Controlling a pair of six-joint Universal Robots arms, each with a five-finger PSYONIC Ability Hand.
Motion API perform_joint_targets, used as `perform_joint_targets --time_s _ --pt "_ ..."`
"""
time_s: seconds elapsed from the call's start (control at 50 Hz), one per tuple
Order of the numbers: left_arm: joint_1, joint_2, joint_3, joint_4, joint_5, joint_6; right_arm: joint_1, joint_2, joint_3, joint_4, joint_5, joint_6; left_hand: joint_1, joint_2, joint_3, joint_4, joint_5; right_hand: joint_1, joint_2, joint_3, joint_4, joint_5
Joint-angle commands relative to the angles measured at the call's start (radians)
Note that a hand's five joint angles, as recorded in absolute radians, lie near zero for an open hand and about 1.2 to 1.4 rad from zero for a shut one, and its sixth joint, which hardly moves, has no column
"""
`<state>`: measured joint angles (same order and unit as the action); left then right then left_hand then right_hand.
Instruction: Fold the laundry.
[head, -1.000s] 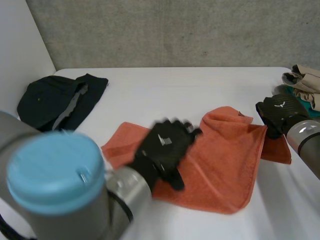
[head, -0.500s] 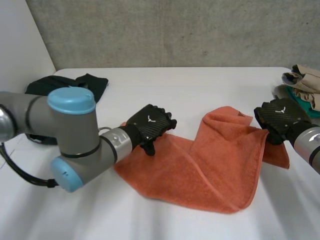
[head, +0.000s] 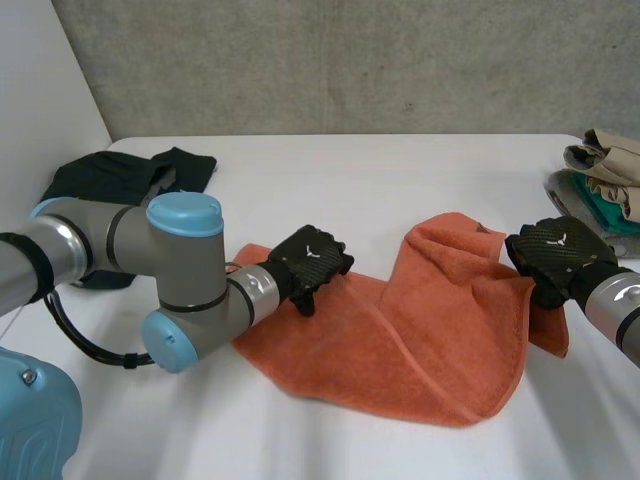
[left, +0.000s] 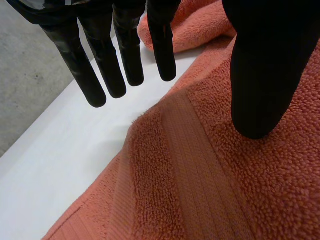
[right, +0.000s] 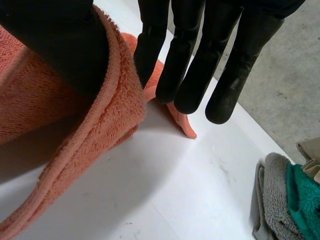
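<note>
Head view: orange towel (head: 420, 330) lies spread but rumpled on the white table (head: 330, 180), middle to right, with its far right part bunched into a raised fold. Left hand (head: 312, 262) sits at the towel's far left corner; left arm (head: 180, 290) reaches in low across the table. Right hand (head: 555, 255) is at the towel's right edge, which is lifted off the table there, and a flap of towel hangs past the hand on its outer side.

Left wrist view: hand wide and holding nothing. Fingers (left: 100, 70) are straight and spread, out past the towel's banded edge over bare table. Thumb (left: 260, 90) points down onto the terry; contact or just above, cannot tell.

Right wrist view: towel edge is folded over the thumb (right: 65, 45) and caught between it and the straight fingers (right: 187, 55), the nearest finger against the towel's rim. Held edge is clear of the table, with shadow under it. A small towel corner lies on the table under the fingertips.

Other items: dark garment (head: 120, 175) crumpled at the table's far left, well apart from the towel. Pile of folded clothes (head: 605, 170), beige over teal and grey, at the far right edge, near the right hand.
</note>
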<state>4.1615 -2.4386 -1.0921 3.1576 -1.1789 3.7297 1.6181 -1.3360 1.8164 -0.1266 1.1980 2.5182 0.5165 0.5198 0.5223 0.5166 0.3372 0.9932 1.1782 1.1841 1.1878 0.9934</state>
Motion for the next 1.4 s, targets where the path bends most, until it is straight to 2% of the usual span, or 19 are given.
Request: perform_joint_targets --time_s 0.02,0.06,0.1,0.22,0.3,0.4,0.5,0.56,0.62,0.64,0.68,0.78,0.86,0.98,1.08,1.1,1.12,1.26,1.4 --pt "0.000 -0.030 0.034 -0.025 -0.001 0.001 -0.001 0.000 0.001 -0.001 0.000 0.001 0.052 0.049 0.046 0.052 0.057 0.403 0.218 0.212 0.208 0.228" --pt "-0.001 -0.039 0.046 -0.040 -0.002 0.001 -0.001 0.000 0.001 -0.001 0.000 0.001 0.087 0.084 0.081 0.087 0.092 0.403 0.218 0.212 0.208 0.228" --pt "-0.001 -0.051 0.058 -0.056 -0.004 0.001 -0.003 0.001 0.001 -0.001 0.000 0.001 0.222 0.219 0.216 0.222 0.227 0.403 0.218 0.212 0.208 0.228" --pt "-0.001 -0.060 0.069 -0.060 -0.010 0.002 -0.004 0.003 -0.002 -0.001 0.002 -0.001 0.879 0.876 0.873 0.879 0.884 0.403 0.218 0.212 0.208 0.228" --pt "-0.006 -0.043 0.058 -0.056 -0.065 0.030 -0.004 0.003 -0.006 0.001 0.003 -0.001 0.880 0.876 0.874 0.880 0.884 0.403 0.218 0.212 0.208 0.228" --pt "-0.014 0.064 0.034 -0.054 -0.186 0.088 -0.010 -0.009 -0.019 0.010 0.008 -0.003 0.880 0.876 0.874 0.880 0.884 0.403 0.218 0.212 0.208 0.228" --pt "-0.003 0.171 -0.050 -0.031 -0.199 0.093 -0.032 -0.052 -0.042 0.056 0.006 -0.015 0.880 0.876 0.874 0.880 0.884 0.403 0.218 0.212 0.208 0.228" --pt "-0.007 0.178 -0.072 -0.011 -0.194 0.091 -0.034 -0.057 -0.042 0.085 0.003 -0.024 0.880 0.876 0.874 0.880 0.884 0.403 0.218 0.212 0.208 0.228" --pt "-0.011 0.170 -0.078 0.010 -0.183 0.081 -0.027 -0.055 -0.032 0.090 0.002 -0.027 0.567 0.564 0.561 0.567 0.572 0.403 0.218 0.212 0.208 0.228" --pt "-0.014 0.158 -0.078 0.012 -0.176 0.072 -0.026 -0.054 -0.031 0.090 0.002 -0.027 0.281 0.278 0.275 0.281 0.286 0.403 0.218 0.212 0.208 0.228" --pt "-0.018 0.139 -0.078 0.013 -0.163 0.064 -0.024 -0.051 -0.028 0.090 0.002 -0.027 -0.090 -0.093 -0.096 -0.090 -0.085 0.403 0.218 0.212 0.208 0.228" --pt "-0.027 0.076 -0.055 0.018 -0.098 0.059 -0.023 -0.028 -0.026 0.087 0.002 -0.032 -0.136 -0.139 -0.141 -0.136 -0.131 0.403 0.218 0.212 0.208 0.228" --pt "-0.027 0.020 -0.002 0.021 -0.059 0.058 -0.024 -0.022 -0.025 0.087 0.002 -0.033 -0.124 -0.127 -0.130 -0.124 -0.119 0.403 0.218 0.212 0.208 0.228" --pt "-0.026 -0.056 0.078 -0.001 -0.051 0.058 -0.024 -0.015 -0.019 0.082 0.002 -0.033 -0.030 -0.034 -0.036 -0.030 -0.026 0.403 0.218 0.212 0.208 0.228" --pt "-0.024 -0.074 0.101 -0.030 -0.050 0.058 -0.029 -0.014 -0.017 0.081 0.002 -0.033 0.239 0.236 0.234 0.239 0.244 0.403 0.218 0.212 0.208 0.228" --pt "-0.024 -0.076 0.104 -0.031 -0.050 0.058 -0.029 -0.014 -0.019 0.079 0.002 -0.033 0.432 0.429 0.426 0.432 0.437 0.403 0.218 0.212 0.208 0.228" --pt "-0.024 -0.076 0.104 -0.031 -0.050 0.058 -0.030 -0.012 -0.019 0.079 0.002 -0.033 0.527 0.524 0.521 0.527 0.532 0.403 0.218 0.212 0.208 0.228" --pt "-0.023 -0.073 0.103 -0.060 -0.053 0.065 -0.030 -0.005 -0.019 0.081 0.002 -0.033 0.868 0.864 0.862 0.867 0.872 0.403 0.218 0.212 0.208 0.228" --pt "-0.021 -0.043 0.100 -0.057 -0.086 0.065 -0.032 -0.005 -0.017 0.082 0.002 -0.032 0.880 0.876 0.874 0.880 0.884 0.403 0.218 0.212 0.208 0.228"
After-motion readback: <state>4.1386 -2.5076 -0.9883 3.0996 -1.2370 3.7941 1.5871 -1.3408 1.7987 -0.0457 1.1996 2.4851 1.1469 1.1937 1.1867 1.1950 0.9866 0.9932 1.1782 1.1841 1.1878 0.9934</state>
